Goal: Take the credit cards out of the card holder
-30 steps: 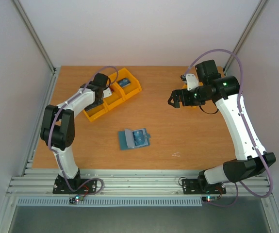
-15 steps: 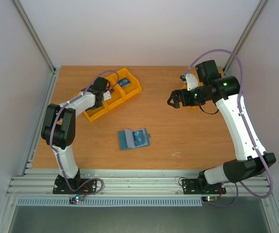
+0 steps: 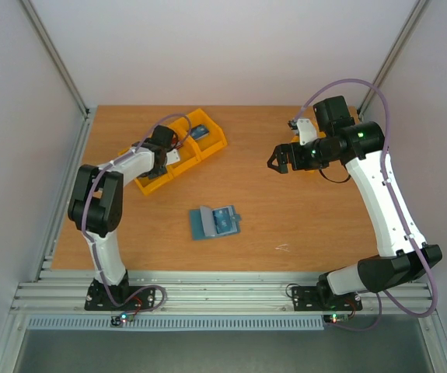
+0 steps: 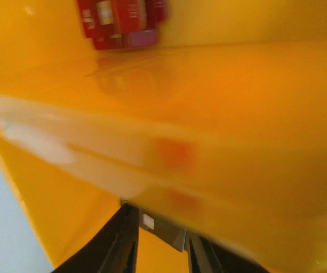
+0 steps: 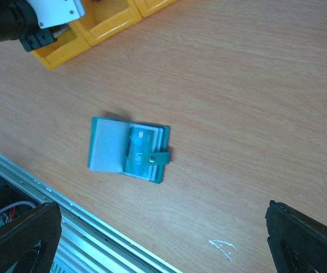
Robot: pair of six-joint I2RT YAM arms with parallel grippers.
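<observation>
Left hand: I am reaching it [image 3: 170,152] down into the row of orange bins [image 3: 149,185] at the far left. Low in the wrist view its fingers [image 4: 123,242] are standing a little apart, with a dark grey flat piece [image 4: 163,226] between them. I cannot tell whether they are gripping it.
Right hand: I am hovering it [image 3: 279,163] above the surface [image 3: 301,233] on the right, jaws spread wide and empty, well apart from everything.
Card holder: it [image 5: 129,149] is lying open and flat near the middle of the surface, lighter flap to one side, snap tab [image 5: 158,158] sticking out the other.
Cards out: a blue card [image 3: 200,132] is lying in the far bin, and a red card [image 4: 120,20] is showing at the far end of the bin my left wrist is looking into.
Card left: a light blue card [image 5: 142,147] is sitting tucked in the holder's pocket, only part of it showing.
Handling: I am judging the card to be light, thin, stiff and slick, lying too flat to pinch from above.
Where to hold: I am aiming for its exposed edge and sliding it out along the pocket.
Risk: the holder looks light and soft, so it is likely to drag or lift with the card unless my other hand is pressing on the flap.
</observation>
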